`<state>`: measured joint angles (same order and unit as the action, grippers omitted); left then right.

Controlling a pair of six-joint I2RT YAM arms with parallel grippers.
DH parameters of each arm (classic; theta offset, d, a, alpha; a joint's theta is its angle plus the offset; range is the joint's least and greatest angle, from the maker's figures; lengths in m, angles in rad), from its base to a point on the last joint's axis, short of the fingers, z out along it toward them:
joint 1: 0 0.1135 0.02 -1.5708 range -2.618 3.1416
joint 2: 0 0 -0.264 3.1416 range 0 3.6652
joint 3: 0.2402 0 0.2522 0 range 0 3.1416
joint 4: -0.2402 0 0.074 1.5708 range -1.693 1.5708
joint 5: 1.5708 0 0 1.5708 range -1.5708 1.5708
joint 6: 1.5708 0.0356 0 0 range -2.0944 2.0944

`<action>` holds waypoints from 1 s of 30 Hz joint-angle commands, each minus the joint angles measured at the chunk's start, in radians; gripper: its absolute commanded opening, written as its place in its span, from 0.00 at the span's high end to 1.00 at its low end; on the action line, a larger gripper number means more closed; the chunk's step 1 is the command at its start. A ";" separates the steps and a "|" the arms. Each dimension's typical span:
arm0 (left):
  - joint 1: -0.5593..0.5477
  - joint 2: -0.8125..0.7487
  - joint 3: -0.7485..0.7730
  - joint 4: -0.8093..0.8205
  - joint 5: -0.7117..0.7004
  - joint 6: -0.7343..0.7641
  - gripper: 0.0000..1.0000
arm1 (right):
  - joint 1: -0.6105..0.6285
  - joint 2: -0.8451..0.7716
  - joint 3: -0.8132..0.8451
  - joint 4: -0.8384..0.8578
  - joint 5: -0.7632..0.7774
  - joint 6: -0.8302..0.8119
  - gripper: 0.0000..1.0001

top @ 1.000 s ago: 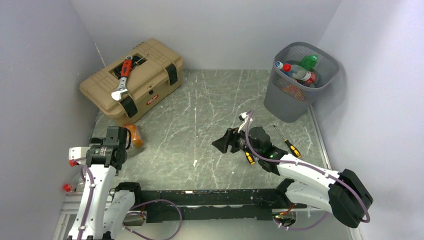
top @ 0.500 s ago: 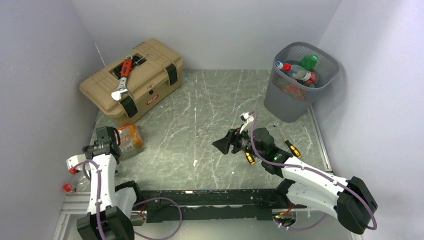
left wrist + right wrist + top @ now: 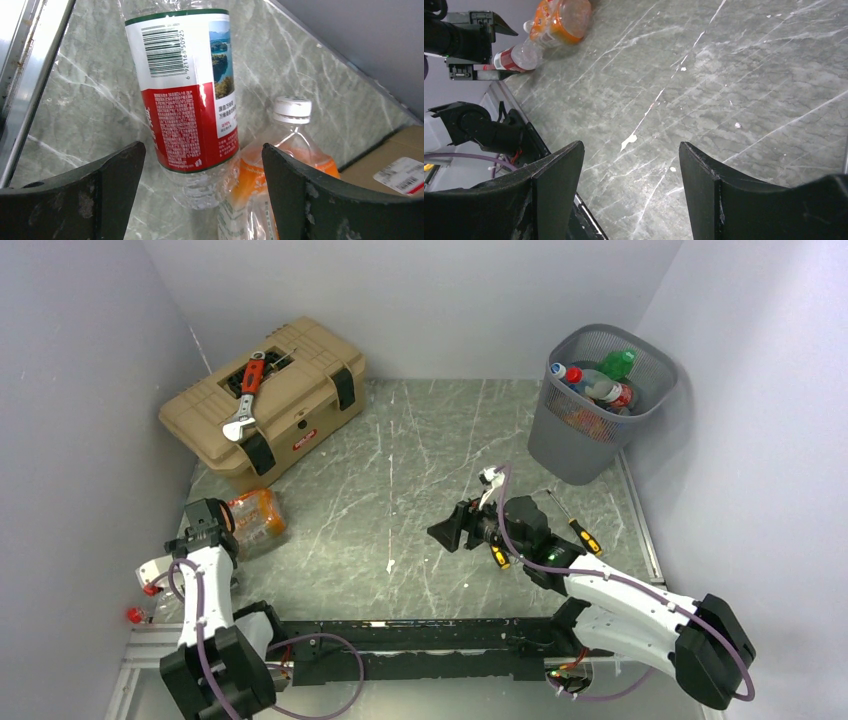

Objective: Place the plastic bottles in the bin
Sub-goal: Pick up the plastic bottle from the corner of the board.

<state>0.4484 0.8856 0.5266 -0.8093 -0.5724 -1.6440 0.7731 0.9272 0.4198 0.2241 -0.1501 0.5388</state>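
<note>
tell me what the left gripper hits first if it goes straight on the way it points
Most likely the red-label bottle, lying straight ahead of the open left gripper, between its fingers. The orange bottle lies just right of it; depth is unclear.

Pale grey walls (image 3: 420,300) enclose a green-grey marbled tabletop (image 3: 400,460) streaked with white veins, evenly lit.

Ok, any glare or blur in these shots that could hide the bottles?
Left wrist: a bright sheen streaks the red-label bottle, print legible; the fingers are dark foreground. Right wrist: table sharp, evenly lit. Top external: soft even light, no glare on the bin.
</note>
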 commanded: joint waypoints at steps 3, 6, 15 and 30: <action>0.017 0.090 -0.012 0.018 0.014 -0.044 0.10 | 0.005 -0.020 0.014 0.013 0.004 -0.034 0.26; 0.024 0.110 -0.013 0.037 0.016 -0.033 0.12 | 0.005 -0.035 0.011 0.007 0.014 -0.043 0.26; 0.050 0.186 -0.016 0.080 0.035 0.015 0.23 | 0.005 -0.057 0.009 -0.008 0.027 -0.052 0.26; 0.049 -0.024 0.117 -0.041 -0.045 0.189 0.43 | 0.005 -0.084 -0.010 0.006 0.054 -0.049 0.26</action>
<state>0.4942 0.9176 0.5365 -0.7975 -0.5404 -1.5558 0.7731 0.8322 0.4133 0.1806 -0.1024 0.4973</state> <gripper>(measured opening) 0.651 0.738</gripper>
